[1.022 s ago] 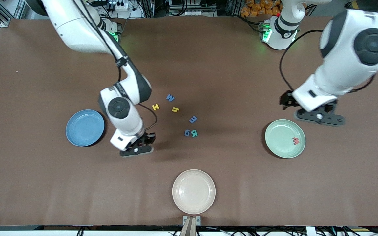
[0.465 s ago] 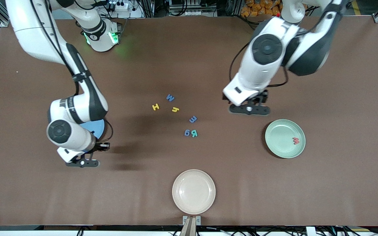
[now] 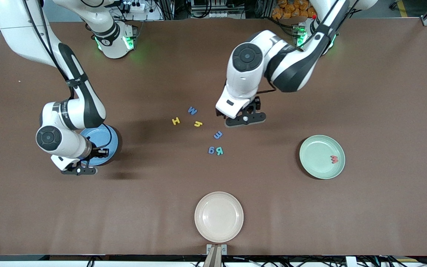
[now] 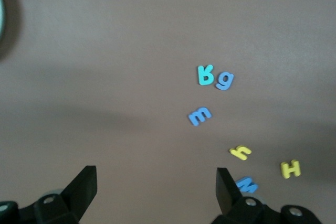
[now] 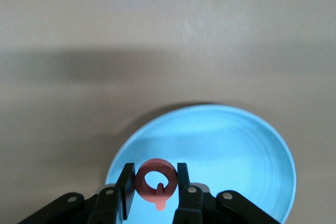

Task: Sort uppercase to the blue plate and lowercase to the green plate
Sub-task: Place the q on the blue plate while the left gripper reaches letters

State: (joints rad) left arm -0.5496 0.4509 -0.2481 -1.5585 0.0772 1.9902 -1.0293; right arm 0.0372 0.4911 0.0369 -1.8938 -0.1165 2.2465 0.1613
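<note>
Right gripper pinching small red foam capital Q between both fingers, held in the air over round shallow light-blue plate at the right arm's end of brown table. Left gripper spread wide, holding nothing, hanging over bare tabletop beside the loose cluster of letters in the table's middle.

Below and around that gripper, lying flat on the table: tiny blue foam lowercase e; nearer the front camera, tiny teal-green foam capital R touching tiny blue foam lowercase g; toward the right arm's end, tiny yellow foam lowercase h, tiny yellow foam capital H and tiny blue foam capital M, each apart from the others.

Toward the left arm's end, round shallow pale mint-green plate with tiny red foam lowercase w lying in it. Nearest the front camera, round cream plate.
</note>
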